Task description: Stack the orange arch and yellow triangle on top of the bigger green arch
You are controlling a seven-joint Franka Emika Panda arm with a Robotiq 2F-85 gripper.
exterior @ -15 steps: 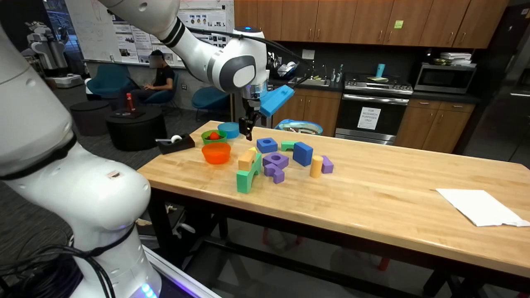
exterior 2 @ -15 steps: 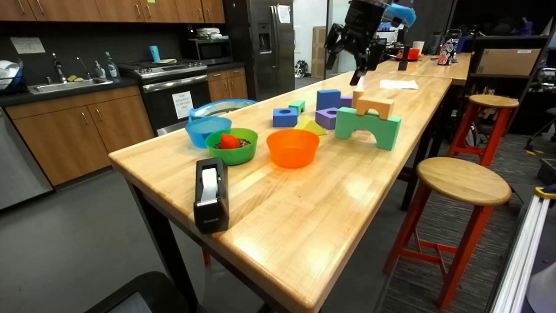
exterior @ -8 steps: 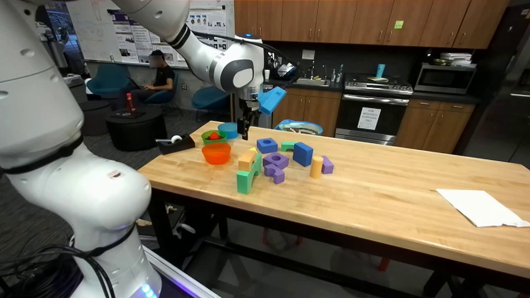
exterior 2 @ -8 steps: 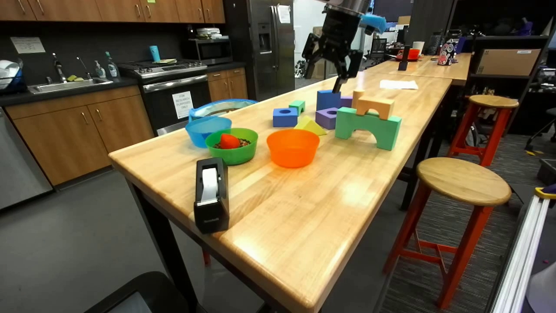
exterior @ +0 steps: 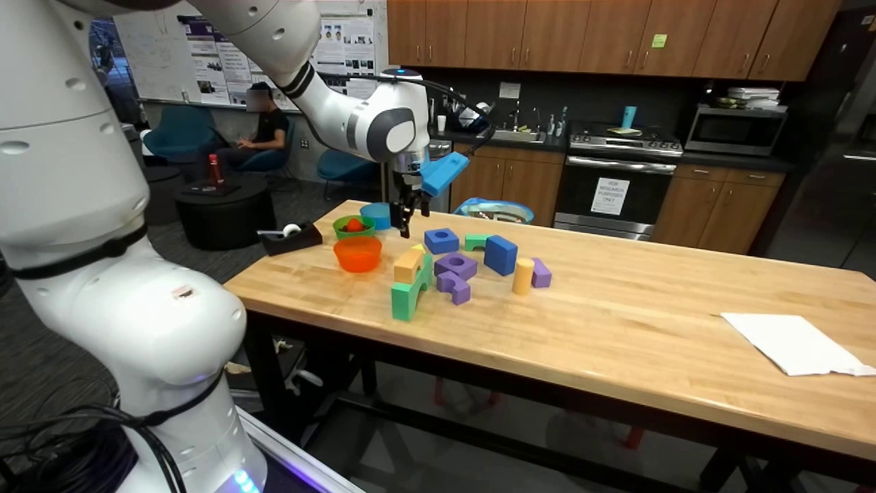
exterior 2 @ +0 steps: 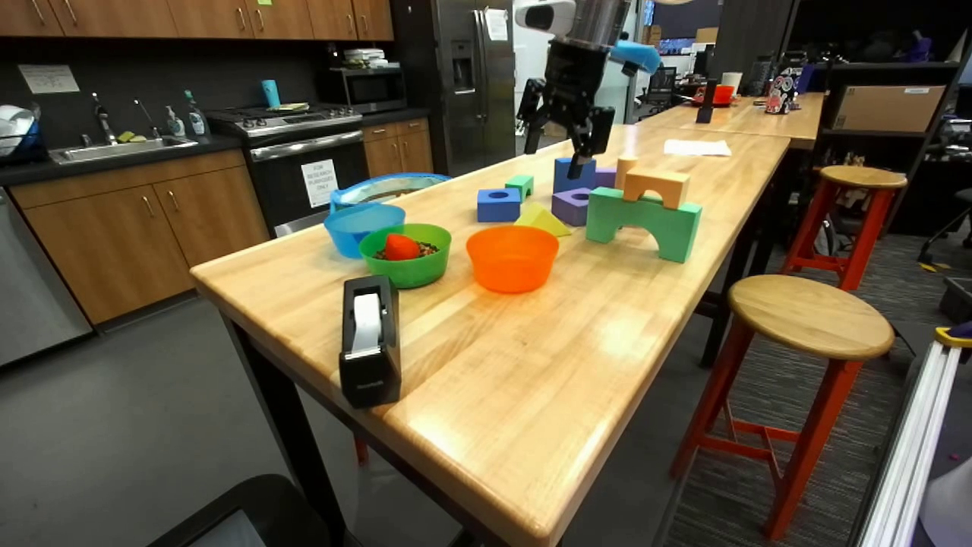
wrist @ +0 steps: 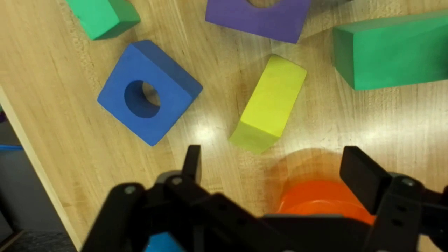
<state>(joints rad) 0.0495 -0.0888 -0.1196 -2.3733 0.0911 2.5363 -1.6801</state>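
Note:
The bigger green arch stands upright on the table, and the orange arch rests on its top; both show in both exterior views, green and orange. The yellow triangle lies on the table beside the green arch. In the wrist view the yellow triangle is ahead of the fingertips, and one end of the green arch is at the right. The orange arch is out of the wrist view. My gripper is open and empty, above the table.
An orange bowl is close to the triangle, partly under the gripper in the wrist view. A blue block with a hole and a purple one lie near. Green and blue bowls and a tape dispenser stand beyond.
My gripper has moved down and towards the yellow triangle's side of the blocks, staying open. The blocks and bowls have not moved.

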